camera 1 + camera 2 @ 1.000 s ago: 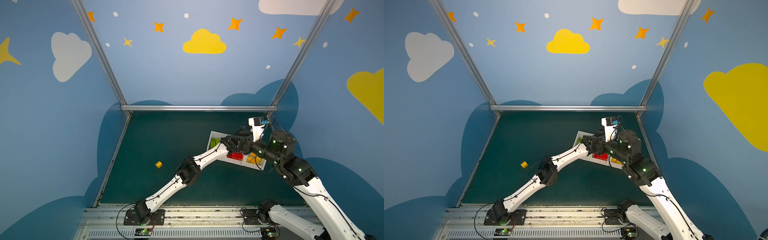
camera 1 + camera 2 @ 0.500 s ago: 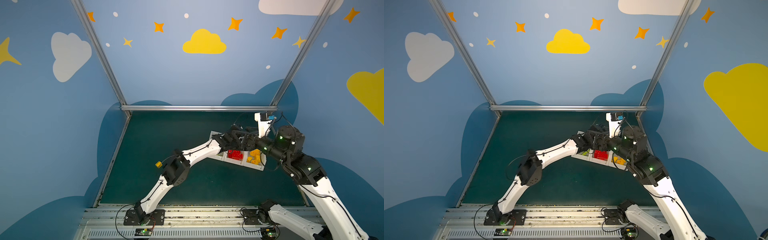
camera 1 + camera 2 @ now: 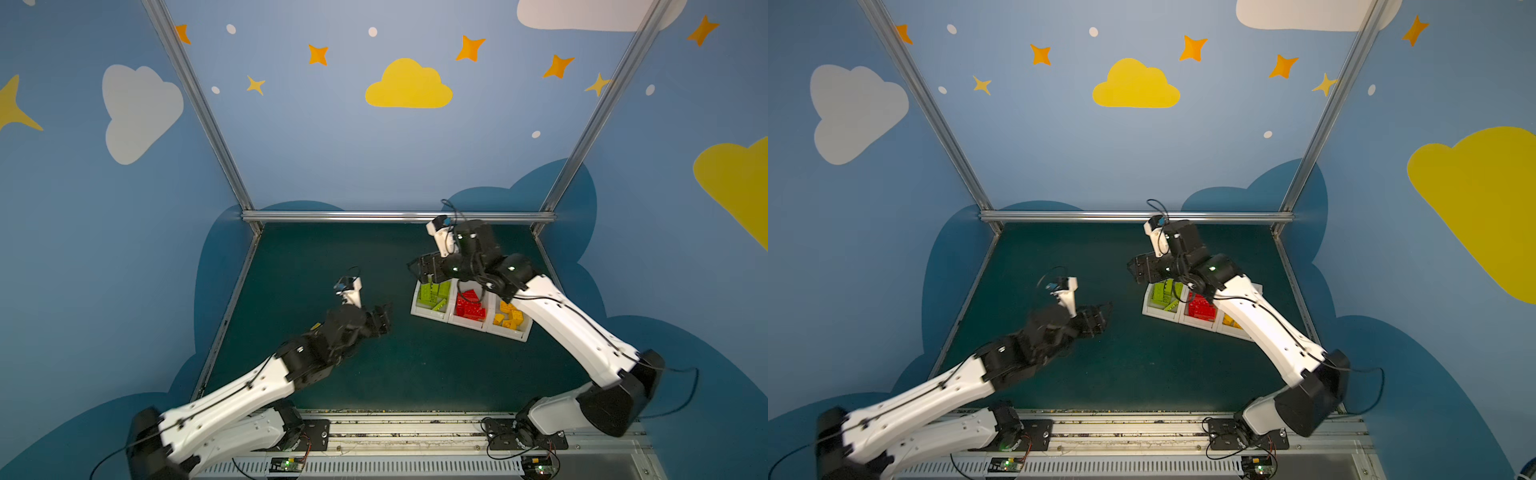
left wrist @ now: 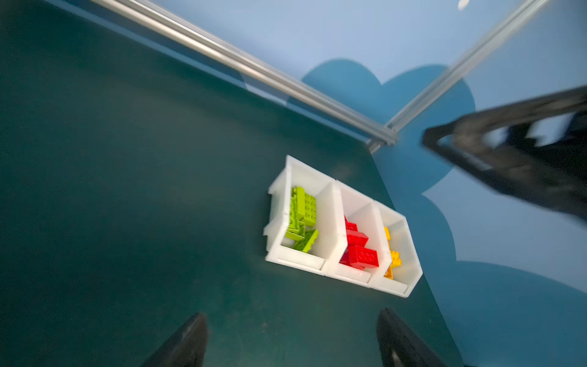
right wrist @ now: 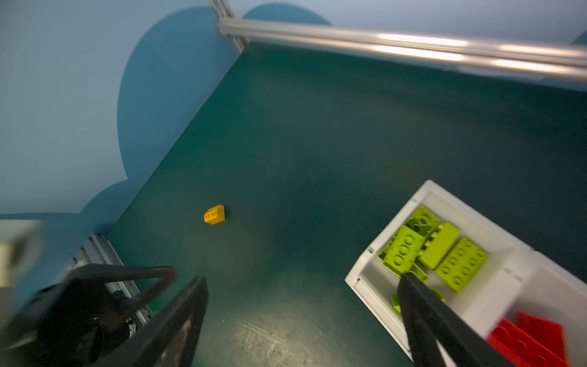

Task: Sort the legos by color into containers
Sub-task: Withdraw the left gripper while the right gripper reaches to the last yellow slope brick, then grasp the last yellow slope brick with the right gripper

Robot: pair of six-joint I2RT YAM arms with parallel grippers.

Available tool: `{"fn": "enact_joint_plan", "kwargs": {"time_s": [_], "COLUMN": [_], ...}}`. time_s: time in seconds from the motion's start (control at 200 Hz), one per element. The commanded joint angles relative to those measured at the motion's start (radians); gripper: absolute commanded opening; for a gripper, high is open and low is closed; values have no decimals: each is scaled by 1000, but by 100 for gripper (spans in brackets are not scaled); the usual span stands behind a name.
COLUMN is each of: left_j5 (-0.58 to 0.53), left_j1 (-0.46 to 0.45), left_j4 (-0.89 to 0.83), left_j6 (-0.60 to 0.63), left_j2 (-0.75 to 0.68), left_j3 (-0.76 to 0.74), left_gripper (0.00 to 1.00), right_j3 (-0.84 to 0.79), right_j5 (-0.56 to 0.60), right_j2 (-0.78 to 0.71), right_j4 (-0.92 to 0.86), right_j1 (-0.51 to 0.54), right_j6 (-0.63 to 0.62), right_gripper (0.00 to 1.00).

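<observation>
Left gripper (image 3: 385,318) hangs over the middle of the table (image 3: 415,374), jaws apart and empty; the left wrist view shows only bare table between its fingers. A second ago it was stretched out over the bins (image 3: 467,325) with its jaws much narrower, so it has let a lego go there and pulled back. Which bin took it I cannot tell.

The right gripper (image 3: 420,270) has shifted too. It was over the red and yellow end of the row and now hovers at the far end of the green bin (image 5: 370,300), jaws wide, nothing between them. One finger (image 5: 422,305) crosses in front of the green legos (image 5: 460,263).

The bins stand in a slanted row near the right edge of the table. Green legos are in the left one, red legos (image 4: 360,254) in the middle and yellow legos (image 4: 394,259) on the right, with no colours mixed as far as the views show. One yellow brick (image 5: 214,214) lies alone near the left edge, well apart from the bins. In a top view it is mostly hidden behind the left arm (image 3: 249,386).

The sort looks one brick short of done. The left gripper, empty and on that side, seems better placed to fetch it. The brick belongs in the bin at the right end of the row, the one farthest from it.
</observation>
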Motion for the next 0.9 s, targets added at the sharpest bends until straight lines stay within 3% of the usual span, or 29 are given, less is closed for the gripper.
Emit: {"fn": "enact_joint_plan", "kwargs": {"time_s": [0.0, 0.08, 0.225, 0.355, 0.896], "left_j5": [-184, -214, -199, -175, -233], "left_j1": [-2, -1, -1, 1, 1], "left_j4": [-262, -360, -414, -525, -503], "left_j6": [-24, -14, 53, 71, 129], "left_j2": [-266, -491, -764, -716, -765], "left_j3": [-42, -51, -62, 42, 70], "left_gripper": [83, 85, 87, 87, 89], "right_j3": [77, 154, 286, 346, 577], "right_j5": [-43, -22, -7, 34, 39], "right_j2": [124, 266, 509, 641, 937], "right_j4": [75, 85, 121, 183, 206], "right_j1": [47, 109, 231, 312, 431], "right_j6": [-12, -39, -50, -48, -69], "right_gripper": [91, 91, 92, 94, 92]}}
